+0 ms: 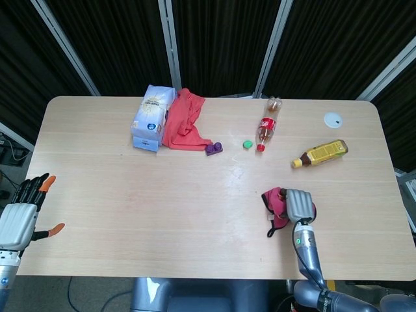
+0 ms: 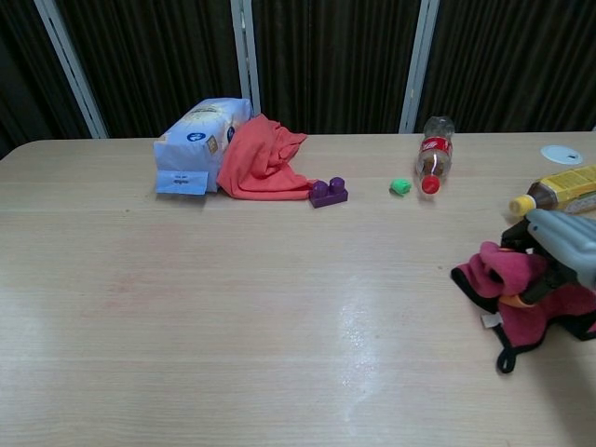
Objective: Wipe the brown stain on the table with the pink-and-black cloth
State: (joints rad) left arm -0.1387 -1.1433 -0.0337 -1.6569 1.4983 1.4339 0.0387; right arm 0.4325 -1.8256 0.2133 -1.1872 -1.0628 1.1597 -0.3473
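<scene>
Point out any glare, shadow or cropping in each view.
Chest view: white glare on the light wooden table; the right hand gripping the pink-and-black cloth is cropped at the frame edge. Head view: even light, soft shadow under the cloth.

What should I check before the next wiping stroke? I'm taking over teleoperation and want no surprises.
1. Cloth held: the right hand grips the pink-and-black cloth. Ok.
2. Cloth on the table: it appears to rest on the surface. Ok.
3. Stain located: no clear brown stain shows, only a faint reddish patch far to the left. Cannot tell.
4. Path leftward: bare wood between cloth and patch. Ok.
5. Nearby yellow bottle lies just behind the hand. Not ok, mind it.
6. Left hand off the table edge, fingers apart. Ok.
</scene>
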